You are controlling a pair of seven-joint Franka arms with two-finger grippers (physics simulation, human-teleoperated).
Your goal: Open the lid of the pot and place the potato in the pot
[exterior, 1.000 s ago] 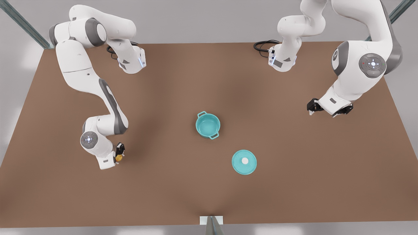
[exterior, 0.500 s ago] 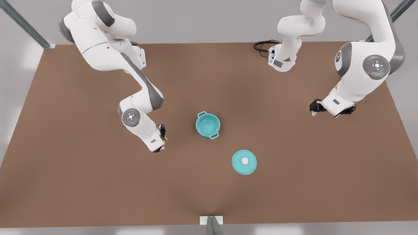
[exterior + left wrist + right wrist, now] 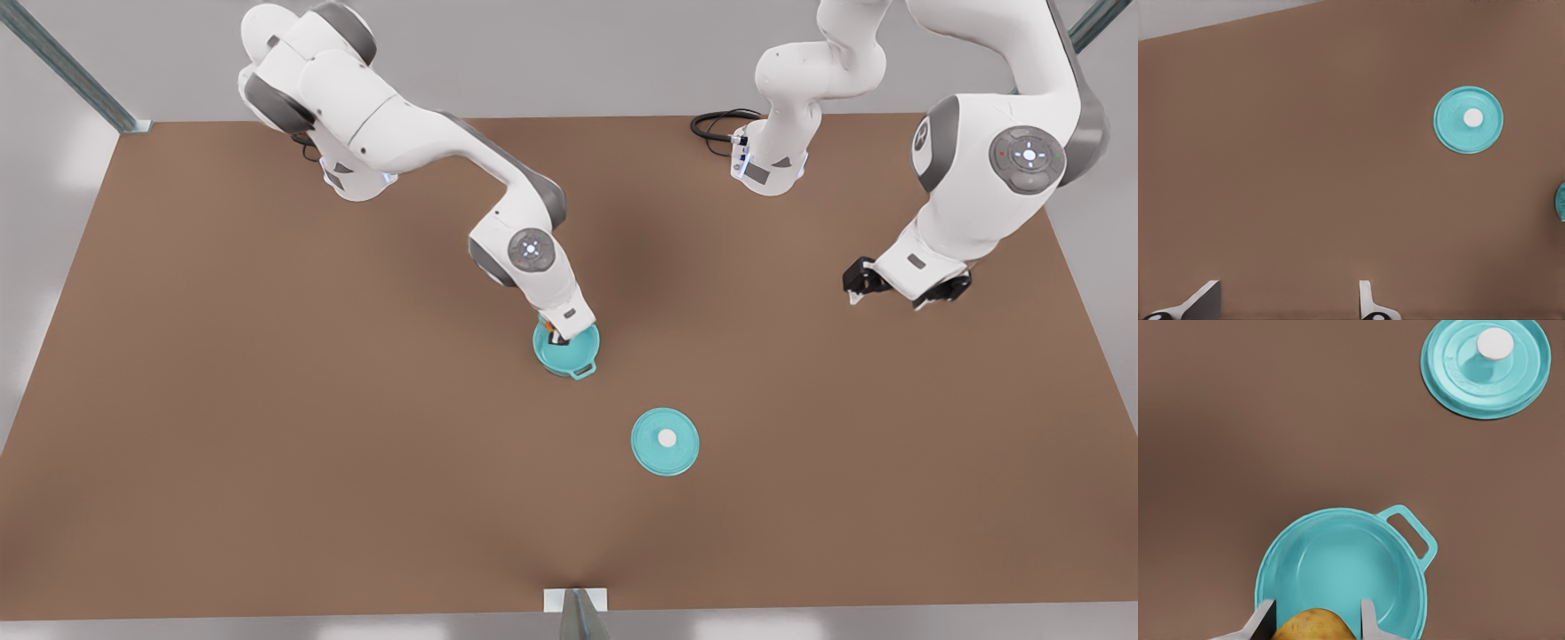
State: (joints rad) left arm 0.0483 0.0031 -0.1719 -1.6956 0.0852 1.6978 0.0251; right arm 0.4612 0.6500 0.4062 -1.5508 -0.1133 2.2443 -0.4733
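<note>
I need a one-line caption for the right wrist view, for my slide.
Right gripper holds the potato over the open pot; the pot lid lies apart on the table.

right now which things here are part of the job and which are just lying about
Part of the job:
- round teal pot with loop handles
- flat teal pot lid with white knob, lying apart from the pot
- lumpy yellow potato, held over the pot by the right gripper

Just there:
- brown table
- left gripper, open, waiting aside
- black cable
</note>
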